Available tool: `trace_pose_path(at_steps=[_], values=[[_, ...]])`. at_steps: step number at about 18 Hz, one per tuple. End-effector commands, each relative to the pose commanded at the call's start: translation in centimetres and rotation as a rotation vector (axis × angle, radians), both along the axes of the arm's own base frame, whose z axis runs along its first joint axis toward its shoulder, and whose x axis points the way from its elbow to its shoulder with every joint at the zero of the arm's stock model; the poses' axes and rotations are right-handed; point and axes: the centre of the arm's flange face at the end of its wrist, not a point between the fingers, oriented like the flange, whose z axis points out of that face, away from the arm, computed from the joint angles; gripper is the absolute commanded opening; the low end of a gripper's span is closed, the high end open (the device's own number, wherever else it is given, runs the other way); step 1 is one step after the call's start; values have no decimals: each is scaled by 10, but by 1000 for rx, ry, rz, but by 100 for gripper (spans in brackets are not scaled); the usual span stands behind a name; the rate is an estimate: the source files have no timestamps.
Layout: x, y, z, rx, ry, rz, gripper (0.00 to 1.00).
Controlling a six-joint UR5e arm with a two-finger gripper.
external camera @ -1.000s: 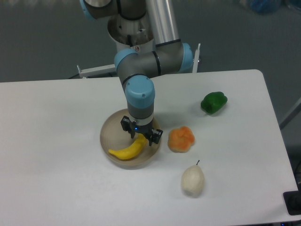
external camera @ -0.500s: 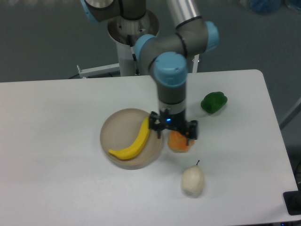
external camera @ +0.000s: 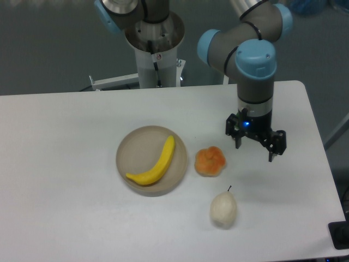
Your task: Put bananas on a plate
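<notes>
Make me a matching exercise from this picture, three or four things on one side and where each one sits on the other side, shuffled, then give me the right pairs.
Things:
1. banana
2. orange fruit
3. pear
4. gripper

Places:
A. nearest the table's front edge
B. lying in the plate
C. open, above the table's right part
D. on the table just right of the plate

Pairs: 1-B, 2-D, 3-A, 4-C

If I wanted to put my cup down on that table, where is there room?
The wide bare stretch left of the plate is free, as is the front edge below it. It is crowded on the right, around the orange fruit, the pear and the gripper.
</notes>
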Motion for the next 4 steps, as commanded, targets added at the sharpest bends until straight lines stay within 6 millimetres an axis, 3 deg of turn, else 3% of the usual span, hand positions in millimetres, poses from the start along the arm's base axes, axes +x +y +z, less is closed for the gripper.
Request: trace_pose_path(at_steps=[4], values=[[-4,3,-1,1,1,0,100]])
